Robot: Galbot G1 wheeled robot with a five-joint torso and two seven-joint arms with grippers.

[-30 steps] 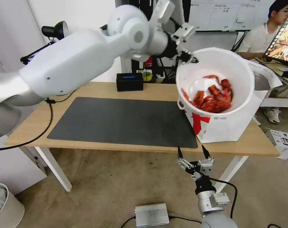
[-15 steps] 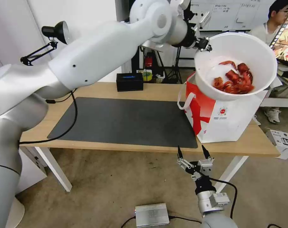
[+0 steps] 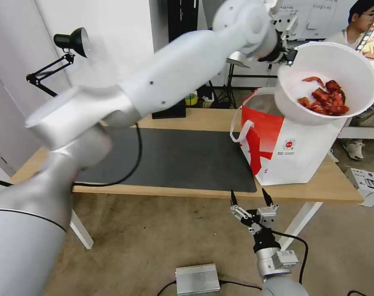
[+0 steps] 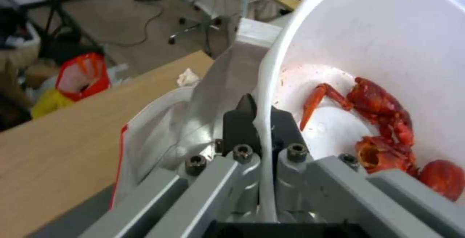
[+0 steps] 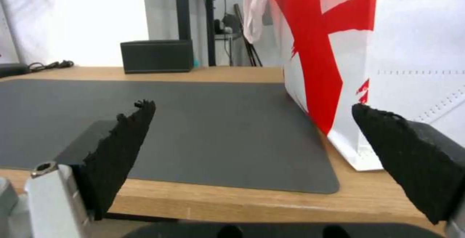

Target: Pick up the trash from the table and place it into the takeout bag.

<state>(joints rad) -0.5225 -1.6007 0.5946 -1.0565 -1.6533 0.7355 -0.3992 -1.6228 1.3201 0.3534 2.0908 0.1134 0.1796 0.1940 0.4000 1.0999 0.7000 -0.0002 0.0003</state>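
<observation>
Left gripper [image 3: 289, 56] fingers pinching the rim of the tilted bowl [image 3: 331, 82], bag [image 3: 293, 152] just below them, right gripper [image 3: 251, 197] fingers spread, table [image 3: 195, 191] edge just ahead

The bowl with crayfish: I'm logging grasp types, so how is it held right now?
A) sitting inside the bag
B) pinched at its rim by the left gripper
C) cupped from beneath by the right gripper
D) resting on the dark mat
B: the left gripper clamps the white bowl by its rim, tilted above the takeout bag.
</observation>
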